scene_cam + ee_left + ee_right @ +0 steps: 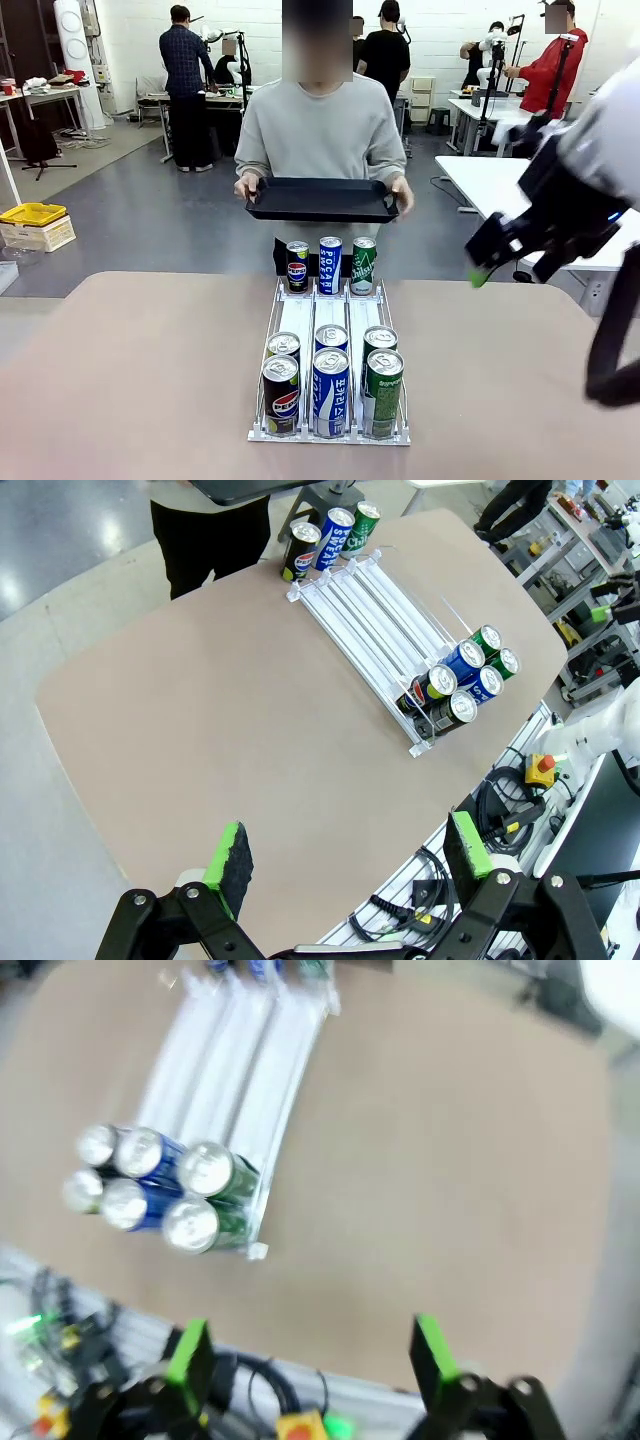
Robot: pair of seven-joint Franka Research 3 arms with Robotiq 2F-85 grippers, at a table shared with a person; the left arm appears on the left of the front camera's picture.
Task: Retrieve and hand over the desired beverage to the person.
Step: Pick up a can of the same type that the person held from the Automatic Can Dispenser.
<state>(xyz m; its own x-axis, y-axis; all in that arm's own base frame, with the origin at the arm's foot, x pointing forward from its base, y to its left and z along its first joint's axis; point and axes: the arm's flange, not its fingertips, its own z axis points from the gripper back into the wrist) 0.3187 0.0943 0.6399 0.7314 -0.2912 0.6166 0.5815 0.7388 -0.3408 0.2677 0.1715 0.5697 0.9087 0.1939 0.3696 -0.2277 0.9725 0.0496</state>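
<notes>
Across the table stands the person (320, 130) in a light grey sweatshirt, holding a black tray (322, 198) level with both hands. A white three-lane rack (297, 320) lies on the table's middle. A Pepsi can (297, 266), a Pocari Sweat can (330, 264) and a green can (363, 265) stand at its far end. Several more cans of the same kinds (330, 390) crowd its near end. My right gripper (485, 265) hangs high over the table's right side, open, and the right wrist view (310, 1352) is blurred. My left gripper (350, 850) is open, high above the table's near left, with nothing between its fingers.
White work tables (500, 185) stand behind at the right, with other people around them. A yellow crate (32, 213) sits on a pale box at the far left. Cables and an emergency-stop button (541, 768) lie below the table's near edge.
</notes>
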